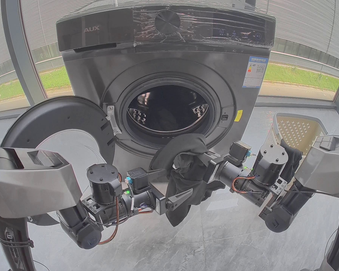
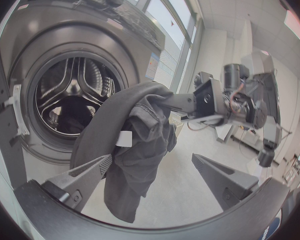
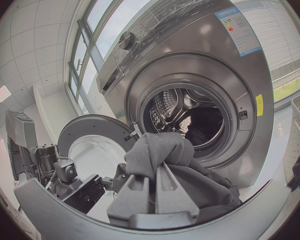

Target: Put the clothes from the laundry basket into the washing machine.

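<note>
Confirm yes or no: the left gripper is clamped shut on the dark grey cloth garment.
No, the left gripper stands with fingers spread apart; the right gripper pinches the dark grey garment.

Loads of soft daylight from the windows (image 1: 301, 27) behind the washing machine (image 1: 165, 64), so its front is a bit backlit and shadows on the glossy floor (image 1: 229, 238) are faint. The drum (image 1: 167, 108) is dark inside, just glints off the steel. The plastic wrap (image 1: 199, 23) across its top throws glare. The dark garment (image 1: 184, 166) is nearly a black blob. Wrist views bend hard, with black corners, and a ceiling panel (image 2: 293, 24) blows out.
</note>
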Controlling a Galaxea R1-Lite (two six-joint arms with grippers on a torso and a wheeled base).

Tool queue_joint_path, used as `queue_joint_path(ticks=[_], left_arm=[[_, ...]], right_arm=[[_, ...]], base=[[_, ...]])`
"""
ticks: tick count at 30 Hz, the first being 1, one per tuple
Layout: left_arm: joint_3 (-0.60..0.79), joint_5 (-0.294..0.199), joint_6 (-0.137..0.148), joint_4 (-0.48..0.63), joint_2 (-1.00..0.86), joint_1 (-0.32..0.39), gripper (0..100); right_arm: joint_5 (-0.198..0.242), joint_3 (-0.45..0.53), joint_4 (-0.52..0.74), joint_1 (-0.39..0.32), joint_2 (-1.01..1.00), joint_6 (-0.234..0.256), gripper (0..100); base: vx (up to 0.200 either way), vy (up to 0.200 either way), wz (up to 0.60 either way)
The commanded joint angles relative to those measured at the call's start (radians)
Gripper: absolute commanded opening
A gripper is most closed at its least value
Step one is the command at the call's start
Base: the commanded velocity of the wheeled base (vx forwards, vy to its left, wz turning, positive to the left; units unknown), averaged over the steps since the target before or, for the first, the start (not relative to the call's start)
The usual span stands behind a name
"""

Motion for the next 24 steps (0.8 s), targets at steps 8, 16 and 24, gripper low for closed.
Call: queue_joint_path(ticks=[8,16,24], left_arm=[[-0.062,0.002,-0.087,0.001,0.081,0.008,100],[-0.077,0.004,-0.114,0.003,0.116,0.007,100],[-0.102,-0.001,-0.197,0.001,0.121,-0.002,100]], right_arm=[[0.000,-0.005,-0.001,0.007,0.004,0.000,0],[0.000,-0.010,-0.001,0.007,0.007,0.001,0],[-0.002,-0.011,-0.001,0.011,0.014,0.001,0]], base=[[0.000,0.000,0.00],[0.000,0.000,0.00],[0.000,0.000,0.00]])
